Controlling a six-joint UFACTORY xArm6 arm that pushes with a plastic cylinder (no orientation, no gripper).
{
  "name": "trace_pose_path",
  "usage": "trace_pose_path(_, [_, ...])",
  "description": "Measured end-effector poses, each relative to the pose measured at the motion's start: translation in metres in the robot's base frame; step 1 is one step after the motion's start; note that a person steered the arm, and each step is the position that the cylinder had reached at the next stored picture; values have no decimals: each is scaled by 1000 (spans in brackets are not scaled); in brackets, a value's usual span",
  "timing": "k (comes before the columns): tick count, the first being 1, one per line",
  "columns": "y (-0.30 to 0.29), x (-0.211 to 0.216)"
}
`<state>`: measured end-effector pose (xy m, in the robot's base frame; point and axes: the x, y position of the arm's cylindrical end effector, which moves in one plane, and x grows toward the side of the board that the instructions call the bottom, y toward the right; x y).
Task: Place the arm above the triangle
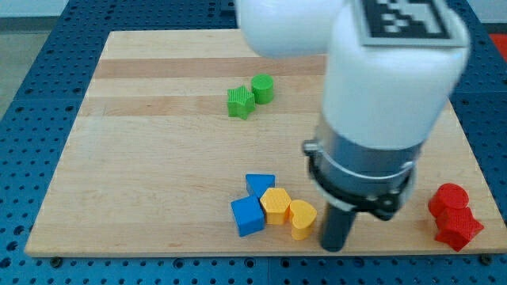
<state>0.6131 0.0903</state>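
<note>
No claw is fitted; the arm ends in a dark rod held upright below a white and grey housing. My tip [333, 247] is seen near the view's bottom edge of the wooden desk [142, 182], just beside the yellow heart block [302, 218]. Further toward the view's left a yellow hexagon block [276, 205], a blue cube [248, 215] and the blue triangle [260, 184] are clustered, the triangle being uppermost. Two green blocks [249, 96] lie toward the view's top, and two red blocks [454, 215] at the right.

A robotics lab: wooden board [158, 182] on blue perforated bench [24, 79], fiducial-tagged white arm [388, 71] overhead.
</note>
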Motion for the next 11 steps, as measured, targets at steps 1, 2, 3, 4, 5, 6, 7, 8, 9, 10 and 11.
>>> trace_pose_path(1, [24, -38])
trace_pose_path(2, [19, -83])
trace_pose_path(3, [-4, -113])
trace_pose_path(4, [-26, -117])
trace_pose_path(5, [-39, -117])
trace_pose_path(6, [-41, -117])
trace_pose_path(7, [-41, -117])
trace_pose_path(8, [-51, -117])
trace_pose_path(9, [-63, -117])
trace_pose_path(10, [-65, -117])
trace_pose_path(11, [-65, -117])
